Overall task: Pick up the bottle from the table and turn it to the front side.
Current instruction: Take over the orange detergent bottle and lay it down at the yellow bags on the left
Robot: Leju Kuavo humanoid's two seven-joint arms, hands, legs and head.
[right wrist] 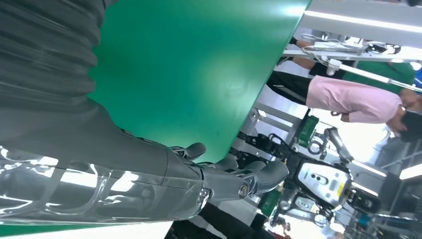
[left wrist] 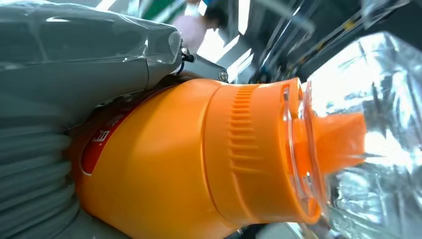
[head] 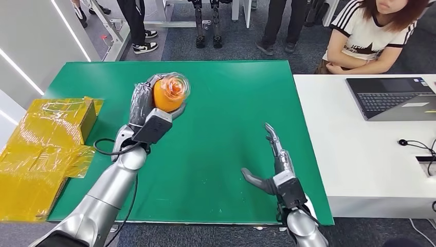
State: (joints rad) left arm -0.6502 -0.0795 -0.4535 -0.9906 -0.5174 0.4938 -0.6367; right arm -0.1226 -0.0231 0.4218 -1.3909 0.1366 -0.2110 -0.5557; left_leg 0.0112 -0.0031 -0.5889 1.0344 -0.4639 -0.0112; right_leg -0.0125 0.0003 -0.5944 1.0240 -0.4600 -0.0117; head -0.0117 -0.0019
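Left hand [head: 146, 105] grips orange bottle [left wrist: 199, 159]; wrist view shows red label [left wrist: 99, 142].

1. A green-topped bench [head: 216, 154] carries the scene, and a white-topped bench [head: 360, 154] butts against its right edge.
2. A yellow cardboard box wrapped in glossy tape [head: 43, 149] overlaps the green bench's left edge, near the front left corner.
3. An open dark grey laptop [head: 393, 98] lies at the far right of the white bench.
4. A thin black cable [head: 416, 146] trails along the white bench's right edge.
5. A seated person in a white striped T-shirt [head: 370, 36] leans behind the white bench's far edge.
6. The legs of standing people [head: 139, 23] show beyond the green bench's far edge.
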